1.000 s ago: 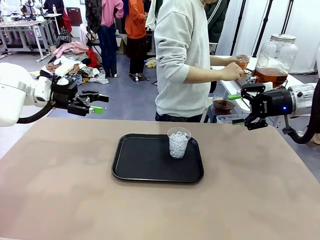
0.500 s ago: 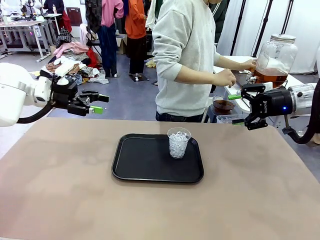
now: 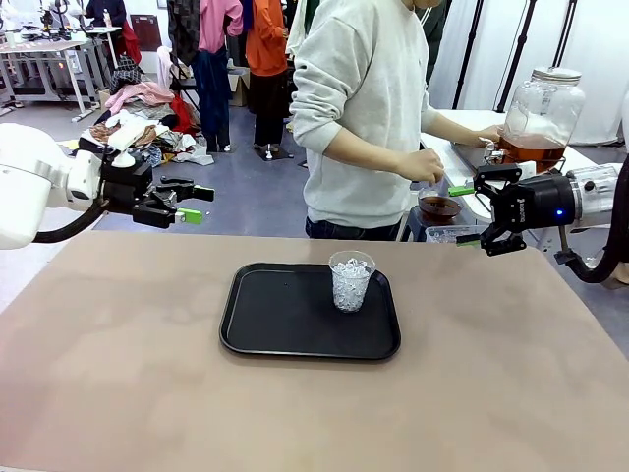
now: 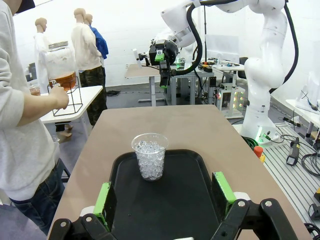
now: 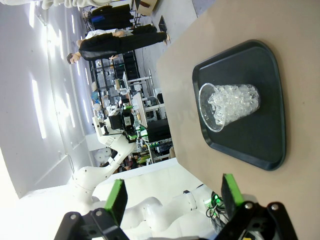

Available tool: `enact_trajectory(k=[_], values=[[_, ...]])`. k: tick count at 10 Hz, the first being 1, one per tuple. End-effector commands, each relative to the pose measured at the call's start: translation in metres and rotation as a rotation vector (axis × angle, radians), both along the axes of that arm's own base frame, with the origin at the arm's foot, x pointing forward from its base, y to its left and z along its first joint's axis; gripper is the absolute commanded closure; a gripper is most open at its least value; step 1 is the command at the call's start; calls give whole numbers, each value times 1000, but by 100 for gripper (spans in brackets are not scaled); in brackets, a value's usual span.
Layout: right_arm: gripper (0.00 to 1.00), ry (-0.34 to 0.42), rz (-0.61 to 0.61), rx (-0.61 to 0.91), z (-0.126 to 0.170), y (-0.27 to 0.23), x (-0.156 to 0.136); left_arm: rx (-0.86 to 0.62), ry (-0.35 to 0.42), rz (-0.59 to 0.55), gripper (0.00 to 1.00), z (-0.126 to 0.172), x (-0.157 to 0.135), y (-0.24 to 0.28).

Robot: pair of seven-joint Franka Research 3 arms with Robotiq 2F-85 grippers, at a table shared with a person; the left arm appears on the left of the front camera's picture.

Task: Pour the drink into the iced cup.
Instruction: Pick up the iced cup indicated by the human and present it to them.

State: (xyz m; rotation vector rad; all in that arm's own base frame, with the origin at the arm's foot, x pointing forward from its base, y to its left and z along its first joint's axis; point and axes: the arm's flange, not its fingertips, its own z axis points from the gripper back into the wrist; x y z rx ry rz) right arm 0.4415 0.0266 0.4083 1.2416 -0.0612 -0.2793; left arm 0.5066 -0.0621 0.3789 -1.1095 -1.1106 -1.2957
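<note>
Your left gripper (image 3: 197, 204) and right gripper (image 3: 463, 214) hang wide open and empty either side of the tray (image 3: 285, 334), which holds the cup (image 3: 352, 280), with the drink (image 3: 531, 150) beyond the tray's far right.

Tray (image 3: 285, 324), centre: black plastic, matt, finely textured
Cup (image 3: 351, 280) on it: clear thin plastic, glossy
Table (image 3: 118, 374): brown, matt, smooth, faintly mottled
Jar (image 3: 541, 113), upper right: clear glossy glass, metal lid (image 3: 556, 74); drink (image 3: 531, 149) inside translucent amber
Person's sweatshirt (image 3: 364, 98): soft pale cloth
</note>
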Motion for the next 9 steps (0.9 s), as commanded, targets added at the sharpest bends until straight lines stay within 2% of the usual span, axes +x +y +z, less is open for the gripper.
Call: enact_trajectory(k=[1,9], values=[[0,-4,-1,-1,1,1,1,-1,-3,7,0,1,0,1],[0,-4,-1,-1,1,1,1,-1,-3,7,0,1,0,1]])
